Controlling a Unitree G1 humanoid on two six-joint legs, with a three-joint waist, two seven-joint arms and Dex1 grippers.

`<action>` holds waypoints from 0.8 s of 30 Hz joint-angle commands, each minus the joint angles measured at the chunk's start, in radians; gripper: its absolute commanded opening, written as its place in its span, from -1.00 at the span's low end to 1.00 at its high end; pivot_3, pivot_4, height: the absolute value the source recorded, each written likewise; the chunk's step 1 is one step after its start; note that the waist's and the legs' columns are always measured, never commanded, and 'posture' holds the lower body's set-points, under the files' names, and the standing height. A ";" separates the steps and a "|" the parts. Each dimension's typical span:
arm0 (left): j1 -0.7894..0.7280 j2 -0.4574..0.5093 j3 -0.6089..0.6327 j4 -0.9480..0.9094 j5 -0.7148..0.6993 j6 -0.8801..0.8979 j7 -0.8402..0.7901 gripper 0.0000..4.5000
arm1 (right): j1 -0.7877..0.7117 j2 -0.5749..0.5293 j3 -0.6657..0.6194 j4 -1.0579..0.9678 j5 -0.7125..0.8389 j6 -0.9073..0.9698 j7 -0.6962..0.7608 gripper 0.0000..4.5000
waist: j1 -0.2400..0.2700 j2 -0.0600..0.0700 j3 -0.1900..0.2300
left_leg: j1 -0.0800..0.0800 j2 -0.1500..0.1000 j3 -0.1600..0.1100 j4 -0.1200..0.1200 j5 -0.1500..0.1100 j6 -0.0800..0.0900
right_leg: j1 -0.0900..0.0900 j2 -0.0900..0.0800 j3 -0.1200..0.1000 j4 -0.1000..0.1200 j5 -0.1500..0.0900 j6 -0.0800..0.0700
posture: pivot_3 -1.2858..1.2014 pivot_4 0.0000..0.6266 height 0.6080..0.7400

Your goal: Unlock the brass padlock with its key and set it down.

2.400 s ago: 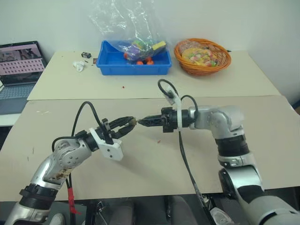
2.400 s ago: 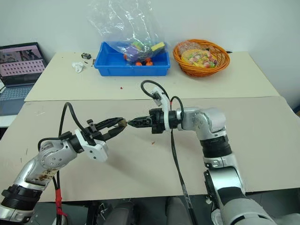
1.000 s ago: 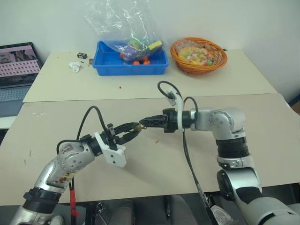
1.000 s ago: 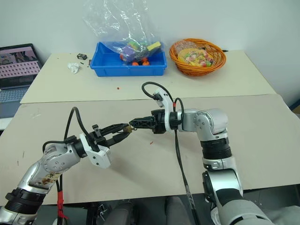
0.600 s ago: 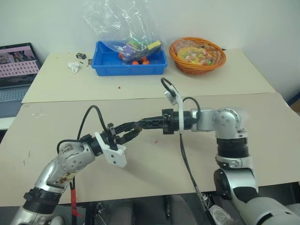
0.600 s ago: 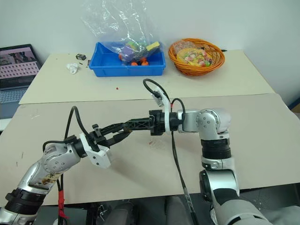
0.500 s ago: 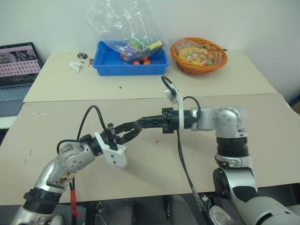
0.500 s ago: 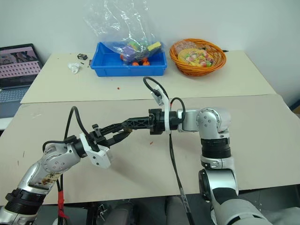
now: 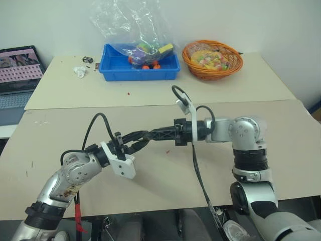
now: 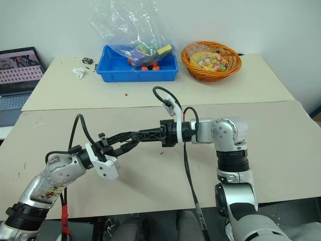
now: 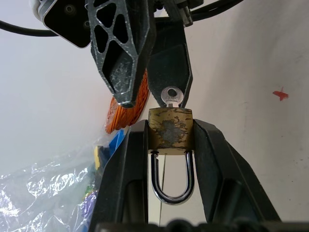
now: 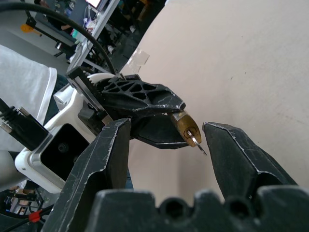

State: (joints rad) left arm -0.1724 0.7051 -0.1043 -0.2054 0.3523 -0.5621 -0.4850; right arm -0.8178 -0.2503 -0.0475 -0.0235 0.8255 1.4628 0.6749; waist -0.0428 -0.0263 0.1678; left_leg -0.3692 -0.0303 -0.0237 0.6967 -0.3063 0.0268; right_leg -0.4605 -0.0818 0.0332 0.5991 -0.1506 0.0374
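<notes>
Two end effectors meet — left (image 11: 170, 140) clamps brass padlock (image 11: 170, 131), key (image 11: 171, 97) inserted.

Left claw (image 11: 170, 145) pinched closed, right claw (image 12: 166, 137) spread apart, tips meeting mid-air

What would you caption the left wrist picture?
Left hand clamps the brass padlock, key inserted, right hand open beside it.

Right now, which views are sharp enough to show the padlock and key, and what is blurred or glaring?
Left wrist view: brass padlock and key sharp, glare on the shackle, the background bag soft. Right wrist view: padlock in focus, the right gripper fingers looming close. Head views: evenly lit, padlock too small to make out between the grippers.
</notes>
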 commanded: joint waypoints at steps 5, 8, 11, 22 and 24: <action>0.011 -0.002 0.021 -0.052 -0.018 0.006 0.004 -0.65 | -0.006 -0.003 -0.004 -0.033 0.018 -0.033 0.000 0.31 | 0.000 0.000 0.000 | 0.000 0.000 0.000 0.000 0.000 0.000 | 0.000 0.000 0.000 0.000 0.000 0.000 | 0.03 -0.52 0.92; 0.015 -0.003 0.021 -0.056 -0.019 0.009 0.004 -0.65 | -0.011 0.010 -0.006 -0.028 0.018 -0.037 -0.009 0.31 | 0.000 0.000 0.000 | 0.000 0.000 0.000 0.000 0.000 0.000 | 0.000 0.000 0.000 0.000 0.000 0.000 | 0.03 -0.52 0.92; 0.015 -0.005 0.019 -0.059 -0.018 0.012 0.004 -0.65 | -0.007 0.020 0.000 -0.030 0.016 -0.044 -0.013 0.31 | 0.000 0.000 0.000 | 0.000 0.000 0.000 0.000 0.000 0.000 | 0.000 0.000 0.000 0.000 0.000 0.000 | 0.03 -0.52 0.92; 0.013 -0.003 0.018 -0.062 -0.018 0.010 0.004 -0.65 | 0.006 0.014 0.023 -0.033 0.013 -0.063 -0.011 0.31 | 0.000 0.000 0.000 | 0.000 0.000 0.000 0.000 0.000 0.000 | 0.000 0.000 0.000 0.000 0.000 0.000 | 0.03 -0.52 0.92; 0.013 -0.003 0.018 -0.063 -0.020 0.009 0.003 -0.65 | 0.007 0.013 0.024 -0.034 0.012 -0.065 -0.012 0.31 | 0.000 0.000 0.000 | 0.000 0.000 0.000 0.000 0.000 0.000 | 0.000 0.000 0.000 0.000 0.000 0.000 | 0.03 -0.52 0.92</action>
State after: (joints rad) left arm -0.1565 0.7026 -0.1042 -0.2262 0.3521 -0.5465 -0.4850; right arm -0.8083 -0.2357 -0.0144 -0.0235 0.8254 1.4245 0.6635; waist -0.0428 -0.0262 0.1678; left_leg -0.3692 -0.0303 -0.0237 0.6967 -0.3063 0.0268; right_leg -0.4605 -0.0818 0.0332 0.5991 -0.1506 0.0374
